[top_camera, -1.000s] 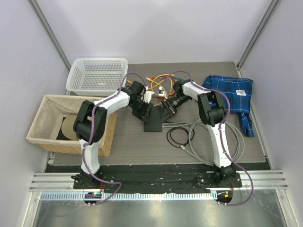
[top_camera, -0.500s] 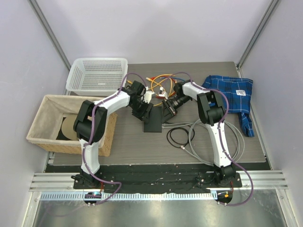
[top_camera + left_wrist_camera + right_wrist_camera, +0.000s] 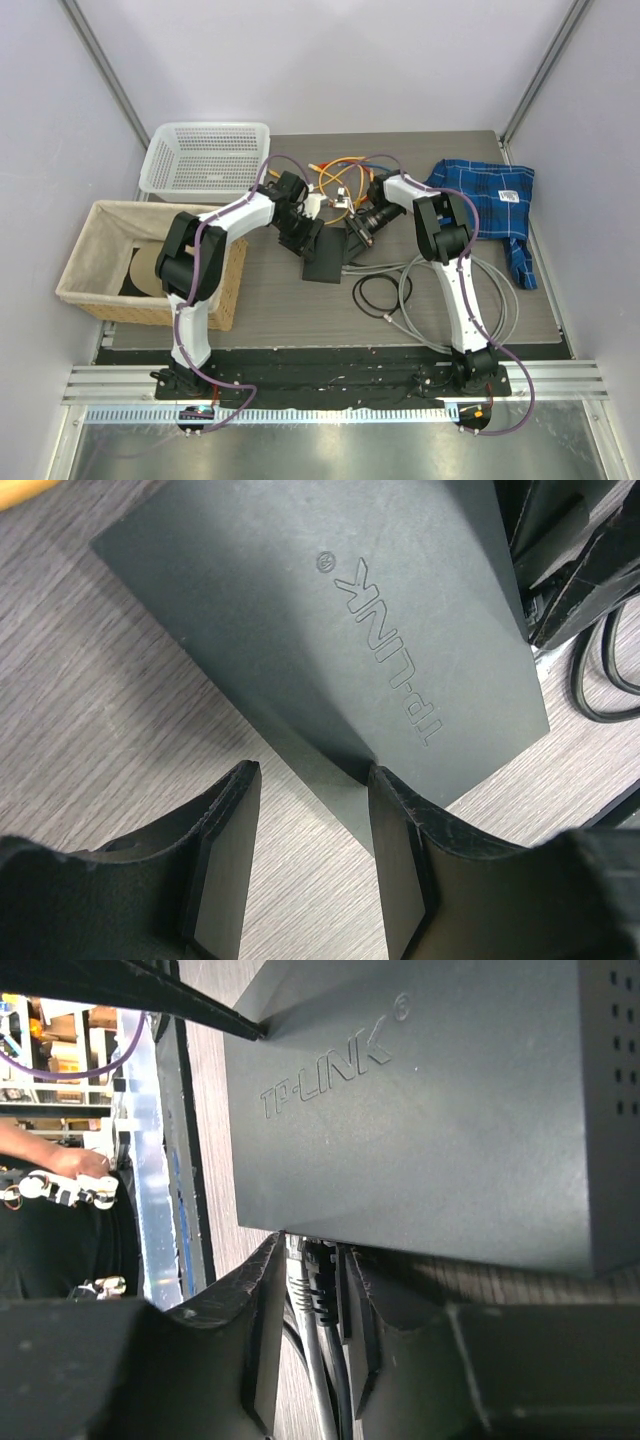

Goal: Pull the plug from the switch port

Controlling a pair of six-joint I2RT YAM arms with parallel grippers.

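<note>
Basically not done yet. You have the flat matte-black rectangular switch (image 3: 325, 262) lying mid-way across the grey wood-grain table (image 3: 290, 310). The small grey plug (image 3: 303, 1285) looks seated in its port on the switch's 3 o'clock side. Right gripper (image 3: 310, 1250) is pinching that plug, fingers tight on either side. Left gripper (image 3: 312, 780) is spread, straddling the switch's left edge without clamping it. Left for you: brace the switch, then draw the plug out toward 3 o'clock.
</note>
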